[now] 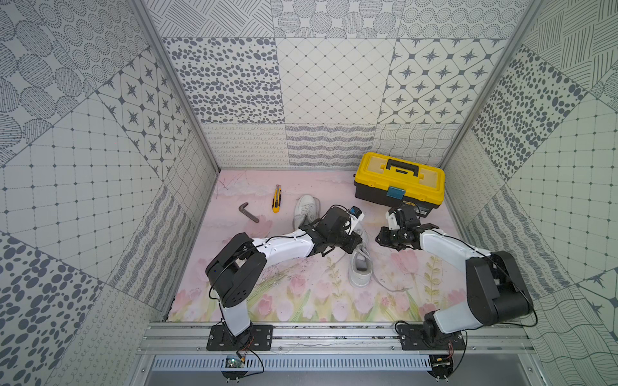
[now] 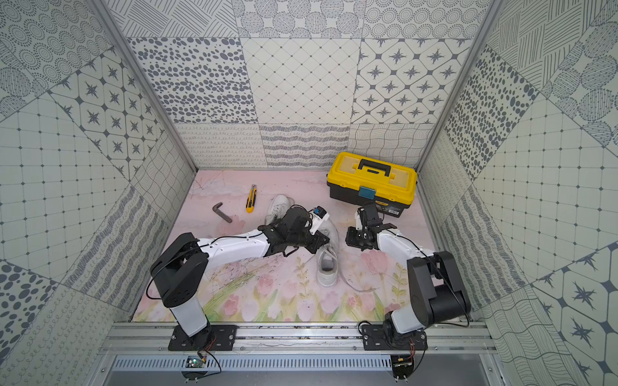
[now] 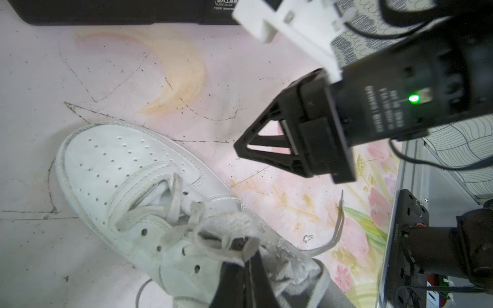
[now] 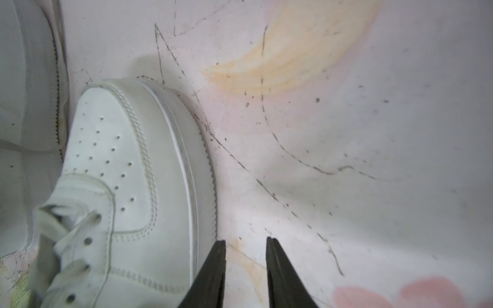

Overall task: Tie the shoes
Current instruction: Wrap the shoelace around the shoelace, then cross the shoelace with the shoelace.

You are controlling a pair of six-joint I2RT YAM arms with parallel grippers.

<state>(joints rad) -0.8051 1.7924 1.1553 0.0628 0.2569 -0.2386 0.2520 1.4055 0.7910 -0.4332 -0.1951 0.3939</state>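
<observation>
**Left jaws pinch a lace; right jaws narrowly apart beside the toe**

In both top views the two shoes lie near the middle of the frame on the flowered bench [image 1: 301,297]. The nearer shoe [image 1: 361,267] sits just right of centre with its heel toward the lower edge, and its toe is hidden under the left arm's wrist. The farther shoe [image 1: 306,209] lies above and left of it, partly covered by the same arm.

The left wrist view shows the left jaws closed together on a bunched loop of lace [image 3: 229,222] over the nearer shoe's eyelets. Another lace end [image 1: 391,287] trails loose across the bench toward the lower right of the top view.

The right jaws stand narrowly apart with nothing between them. Their dark fingers [image 4: 213,266] hang over bare bench just beside the sole at the nearer shoe's toe [image 4: 112,149].

A yellow-lidded toolbox [image 1: 399,180] fills the upper right of the bench. A yellow utility knife [image 1: 276,199] and a bent hex key [image 1: 249,212] lie at the upper left, well apart from the shoes.
</observation>
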